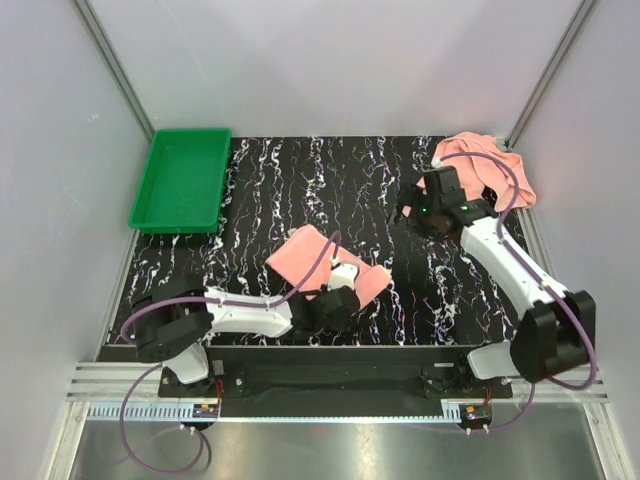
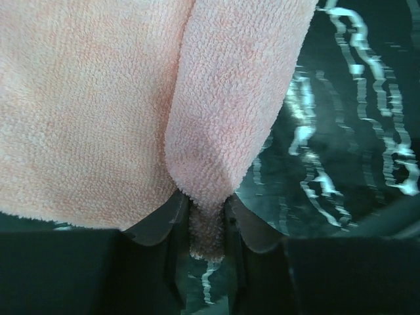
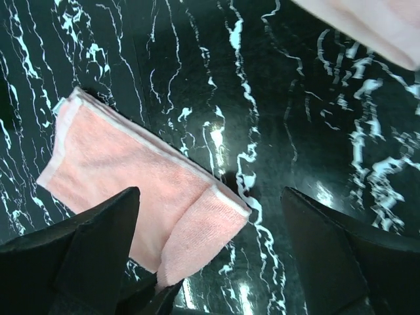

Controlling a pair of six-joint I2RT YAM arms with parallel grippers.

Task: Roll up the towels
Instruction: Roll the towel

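Note:
One salmon-pink towel (image 1: 318, 258) lies flat in the middle of the black marbled table. Its near right corner is folded up and over. My left gripper (image 1: 341, 284) is shut on that corner, and in the left wrist view the pinched fold (image 2: 209, 220) sits between the jaws. The right wrist view shows the same towel (image 3: 125, 177) below, with the lifted flap. My right gripper (image 1: 410, 212) hangs open and empty above bare table, its fingers wide apart (image 3: 210, 197). The second towel (image 1: 487, 163) lies crumpled at the far right, behind the right gripper, and its edge shows in the right wrist view (image 3: 367, 20).
A green tray (image 1: 180, 180) stands at the far left corner with nothing in it. White walls close in the table on three sides. The arm bases stand at the near edge.

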